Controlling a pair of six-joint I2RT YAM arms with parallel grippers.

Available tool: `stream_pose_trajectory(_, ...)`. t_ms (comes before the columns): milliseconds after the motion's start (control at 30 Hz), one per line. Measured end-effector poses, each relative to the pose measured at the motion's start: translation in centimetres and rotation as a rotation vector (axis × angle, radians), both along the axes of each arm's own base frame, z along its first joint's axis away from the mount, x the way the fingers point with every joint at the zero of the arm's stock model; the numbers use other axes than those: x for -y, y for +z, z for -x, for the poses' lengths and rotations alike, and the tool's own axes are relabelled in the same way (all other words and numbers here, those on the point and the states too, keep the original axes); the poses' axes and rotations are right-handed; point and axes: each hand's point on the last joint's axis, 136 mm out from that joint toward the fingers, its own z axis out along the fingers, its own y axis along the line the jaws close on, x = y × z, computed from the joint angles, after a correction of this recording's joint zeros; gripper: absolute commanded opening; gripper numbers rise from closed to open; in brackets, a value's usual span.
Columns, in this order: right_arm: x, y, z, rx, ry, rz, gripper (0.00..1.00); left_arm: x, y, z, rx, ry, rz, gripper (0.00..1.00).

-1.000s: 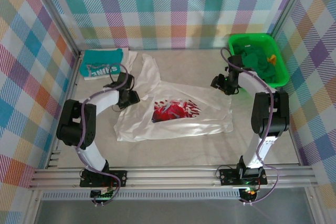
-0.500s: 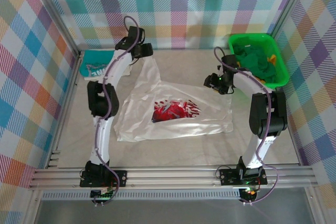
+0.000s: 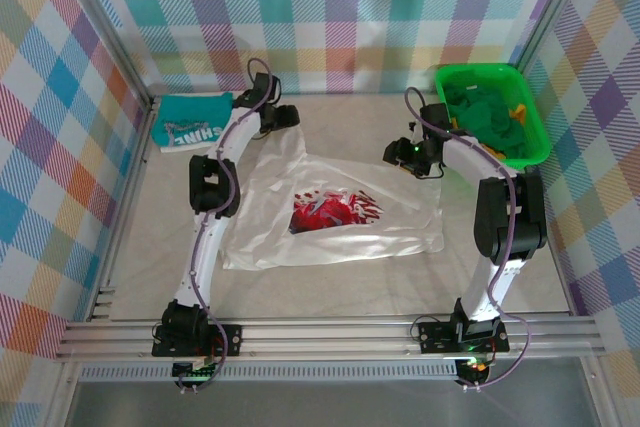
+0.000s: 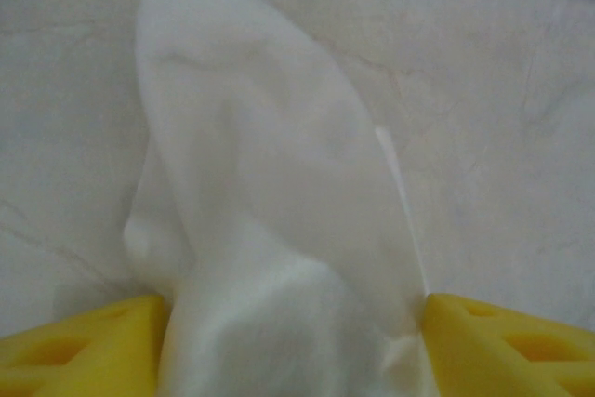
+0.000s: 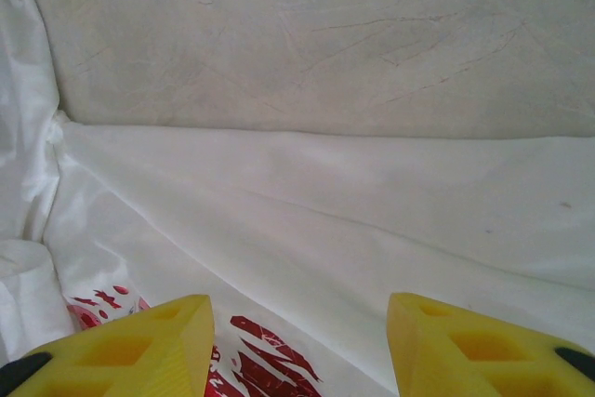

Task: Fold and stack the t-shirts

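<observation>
The white t-shirt [image 3: 345, 239] lies spread out mid-table, its red-and-dark print [image 3: 335, 212] facing up. One sleeve [image 3: 283, 137] points toward the far wall. My left gripper [image 3: 288, 115] reaches out over that sleeve. In the left wrist view the white sleeve [image 4: 270, 183] fills the gap of the open left gripper [image 4: 296, 323], whose yellow fingers stand wide on either side. My right gripper [image 3: 397, 154] hovers open over the shirt's far right part [image 5: 325, 211], nothing between its fingers [image 5: 139, 350]. The teal t-shirt [image 3: 192, 119] lies folded at the far left.
A green plastic basket [image 3: 528, 112] holding green cloth stands at the far right corner, just behind the right arm. Checked walls close in the table on three sides. Bare table [image 3: 330, 282] lies between the shirt and the near rail.
The left arm has swung from the shirt's left side out to the far sleeve, and its jaws have widened. The right gripper has drifted a little left over the shirt.
</observation>
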Motion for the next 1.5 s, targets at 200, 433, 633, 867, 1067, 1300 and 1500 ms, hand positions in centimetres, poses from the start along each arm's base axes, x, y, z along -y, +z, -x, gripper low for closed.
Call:
stream_pose_trajectory(200, 0.3, 0.1, 0.6, 0.003, -0.003, 0.011, 0.53, 0.5, 0.7, -2.2, 0.083, -0.019, 0.09, 0.58)
stream_pose_trajectory(433, 2.9, 1.7, 1.0, 0.04, -0.066, 0.047, 0.53, 1.0, 0.1, -2.9, 0.105, -0.045, 0.144, 0.08)
stream_pose_trajectory(633, 5.2, 1.7, 0.7, 0.035, -0.125, 0.063, 0.53, 1.6, 0.9, -3.1, 0.137, -0.104, 0.171, 0.0)
stream_pose_trajectory(867, 8.7, 0.3, 0.2, -0.045, -0.219, 0.172, 0.53, 2.0, 2.5, -2.8, 0.164, -0.176, 0.17, 0.0)
stream_pose_trajectory(1067, 10.6, -1.1, -1.2, -0.103, -0.245, 0.279, 0.53, 1.6, 8.2, -3.1, 0.275, -0.215, 0.13, 0.0)
stream_pose_trajectory(1300, 11.5, -3.5, -1.1, -0.179, -0.25, 0.358, 0.54, 1.2, 9.9, -3.1, 0.306, -0.227, 0.114, 0.0)
stream_pose_trajectory(1500, 11.1, -4.6, -1.7, -0.191, -0.233, 0.4, 0.54, 1.1, 9.8, -3.0, 0.306, -0.233, 0.106, 0.0)
